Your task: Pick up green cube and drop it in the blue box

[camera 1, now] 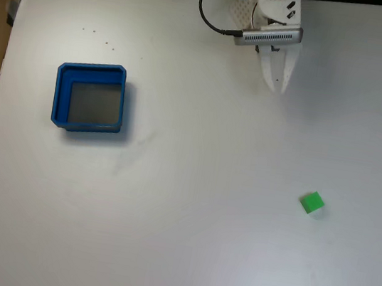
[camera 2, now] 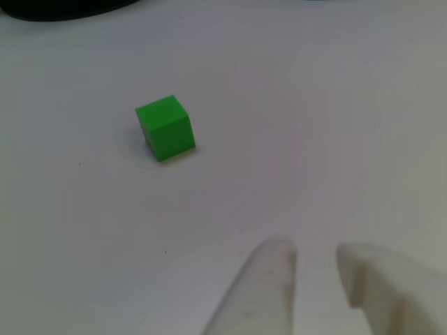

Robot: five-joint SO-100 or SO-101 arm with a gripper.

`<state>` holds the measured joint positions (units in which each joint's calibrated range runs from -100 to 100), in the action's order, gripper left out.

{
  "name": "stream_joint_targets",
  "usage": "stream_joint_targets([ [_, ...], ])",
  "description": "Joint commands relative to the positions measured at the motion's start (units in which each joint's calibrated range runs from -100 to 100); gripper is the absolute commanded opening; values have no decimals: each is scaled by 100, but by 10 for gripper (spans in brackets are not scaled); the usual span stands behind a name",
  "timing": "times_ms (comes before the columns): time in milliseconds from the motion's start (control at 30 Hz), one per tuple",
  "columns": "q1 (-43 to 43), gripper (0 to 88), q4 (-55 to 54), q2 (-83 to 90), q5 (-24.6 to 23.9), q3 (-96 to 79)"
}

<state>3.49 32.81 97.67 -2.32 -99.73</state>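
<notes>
Green cube (camera 1: 312, 202) sits loose on white desk (camera 1: 176, 241), well apart from box (camera 1: 60, 95), on its right in fixed view. Pincer (camera 2: 314, 262) slightly parted, gripping nothing, short of cube. Box empty. Grasp, carry, drop all left.

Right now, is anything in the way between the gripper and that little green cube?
Nothing visible. In the fixed view, bare white table lies between the gripper and the green cube. The blue box sits far left, away from that path.
</notes>
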Motion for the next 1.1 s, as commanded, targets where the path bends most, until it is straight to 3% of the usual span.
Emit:
stream_joint_targets([
  [0, -38, 15, -80, 108, 0, -9],
  [1067, 237, 15, -88, 108, 34, -9],
])
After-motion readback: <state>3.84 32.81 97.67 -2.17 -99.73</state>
